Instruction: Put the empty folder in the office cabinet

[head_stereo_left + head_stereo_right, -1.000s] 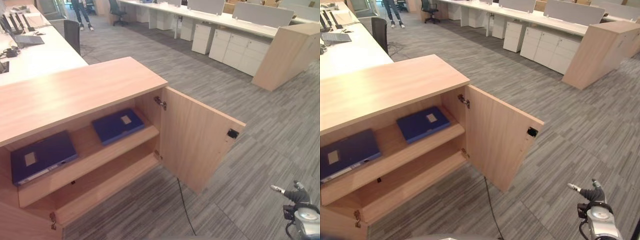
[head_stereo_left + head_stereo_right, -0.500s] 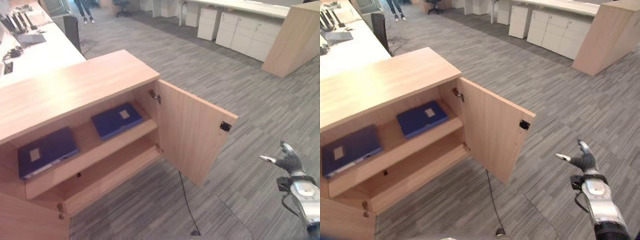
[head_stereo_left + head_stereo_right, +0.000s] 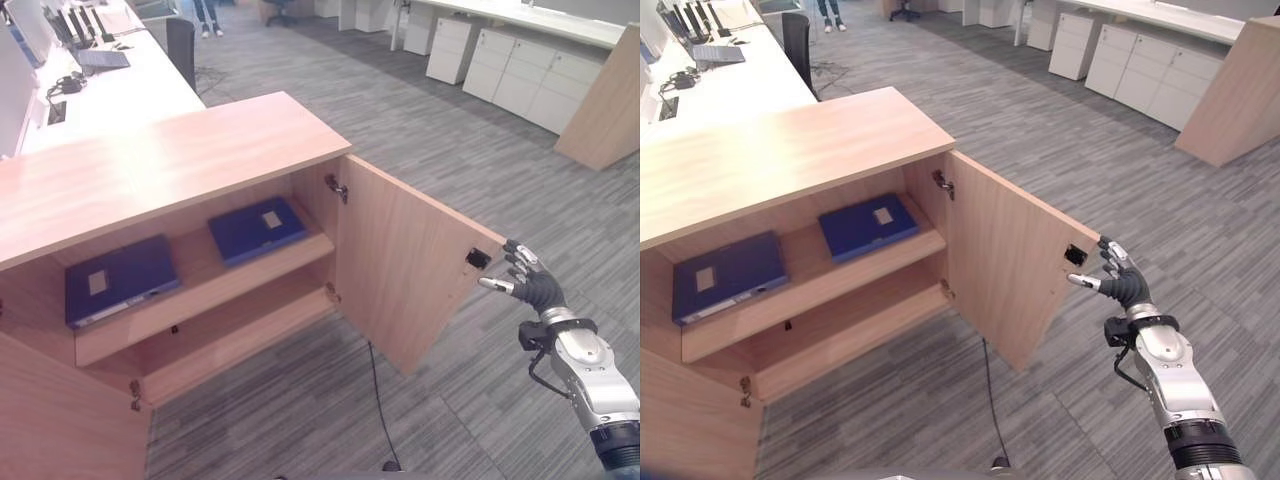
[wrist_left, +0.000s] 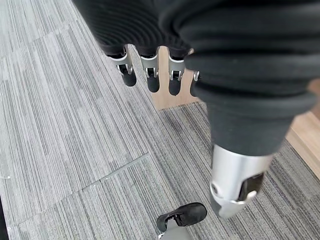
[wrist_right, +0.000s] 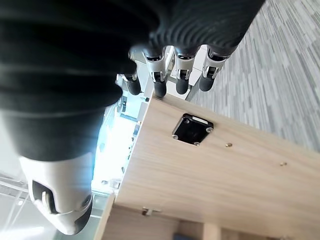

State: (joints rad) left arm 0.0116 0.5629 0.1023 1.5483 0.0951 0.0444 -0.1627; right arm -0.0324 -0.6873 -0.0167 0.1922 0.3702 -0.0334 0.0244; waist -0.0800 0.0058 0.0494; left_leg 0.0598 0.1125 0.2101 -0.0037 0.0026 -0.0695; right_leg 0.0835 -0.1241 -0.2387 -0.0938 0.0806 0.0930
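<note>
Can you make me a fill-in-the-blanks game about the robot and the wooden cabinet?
1. The cabinet door is standing ____.
2. There are ____ blue folders lying on the upper shelf.
3. The robot's right hand is raised near the free ____ of the door, by the small black catch.
4. The left hand hangs over the grey ____, holding nothing.

Missing words: open; two; edge; carpet

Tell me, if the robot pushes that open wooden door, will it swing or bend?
The cabinet door probably swings stiffly on its hinge, being a flat, thick board. The right hand, fingers open by the door's free edge, likely gets an easy push there.
</note>
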